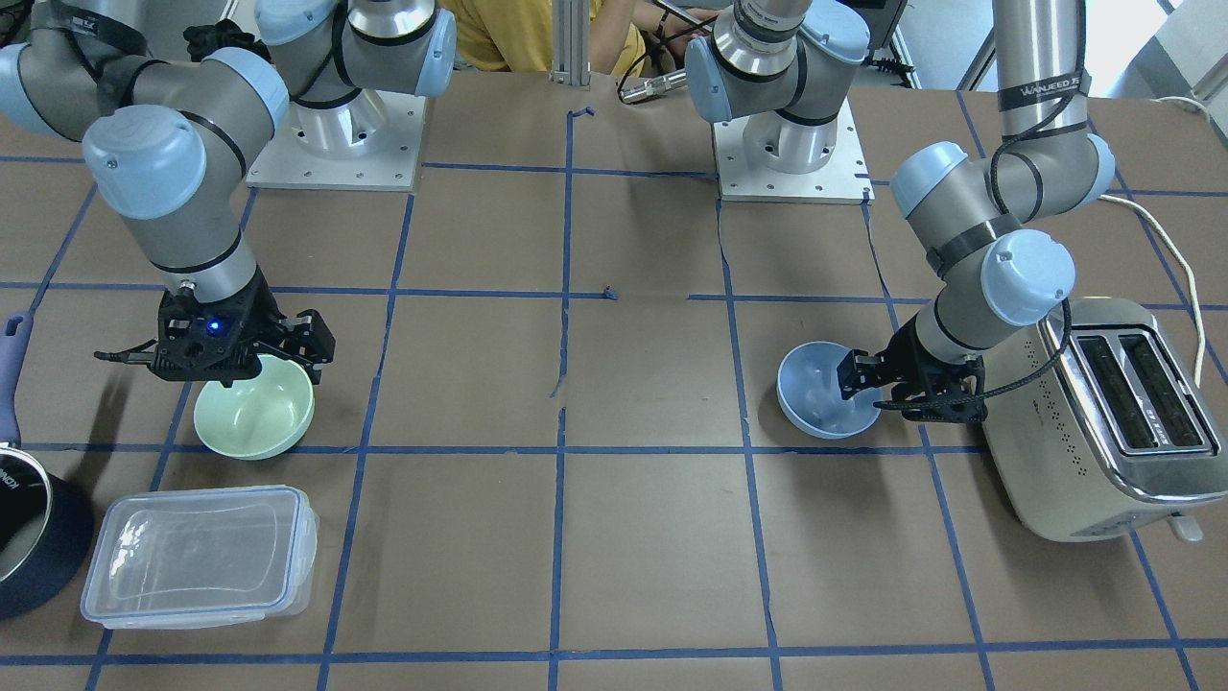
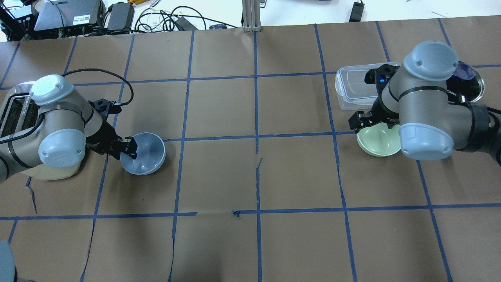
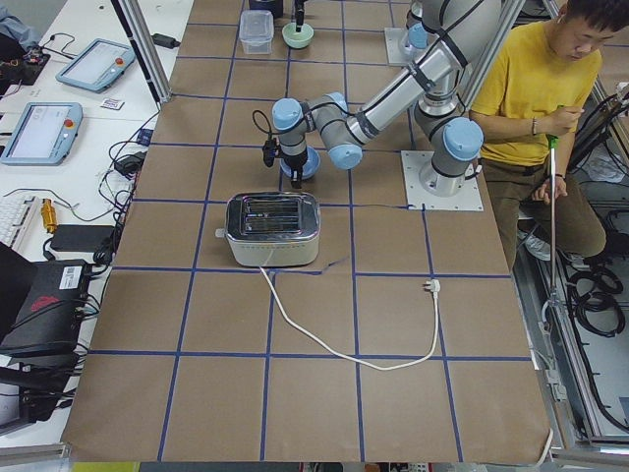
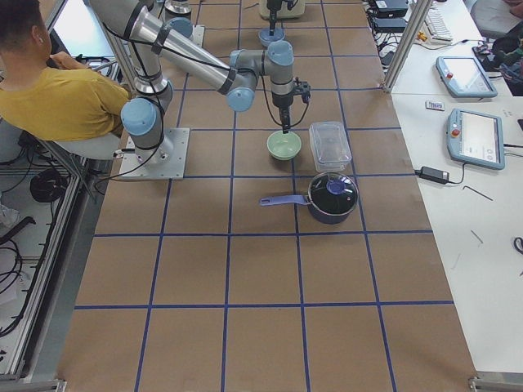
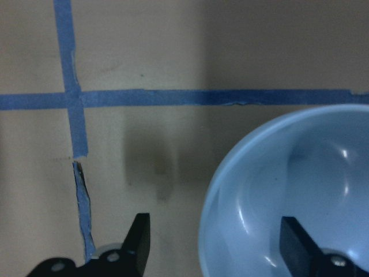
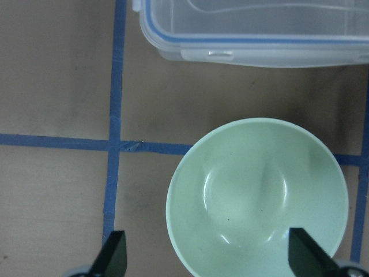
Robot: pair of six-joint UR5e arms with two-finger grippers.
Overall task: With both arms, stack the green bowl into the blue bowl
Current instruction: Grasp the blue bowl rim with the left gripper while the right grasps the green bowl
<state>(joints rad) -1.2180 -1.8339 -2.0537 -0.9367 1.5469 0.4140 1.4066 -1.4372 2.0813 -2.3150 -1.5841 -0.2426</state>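
Observation:
The blue bowl (image 1: 815,395) (image 2: 148,153) sits on the brown table next to the toaster. My left gripper (image 1: 861,377) (image 2: 129,148) is open at its rim. In the left wrist view (image 5: 219,245) one finger is outside the blue bowl (image 5: 288,190) and one is inside. The green bowl (image 1: 254,415) (image 2: 376,141) sits by the clear container. My right gripper (image 1: 280,357) (image 2: 368,120) is open and low over it. In the right wrist view (image 6: 209,257) one finger is outside the green bowl (image 6: 256,196) and one is over its inside.
A silver toaster (image 1: 1103,422) (image 2: 15,113) stands beside the left arm, its cord trailing off. A clear plastic container (image 1: 197,557) (image 2: 354,86) and a dark blue pot (image 1: 29,537) (image 4: 331,196) lie near the green bowl. A person in yellow (image 3: 531,88) sits behind the robot.

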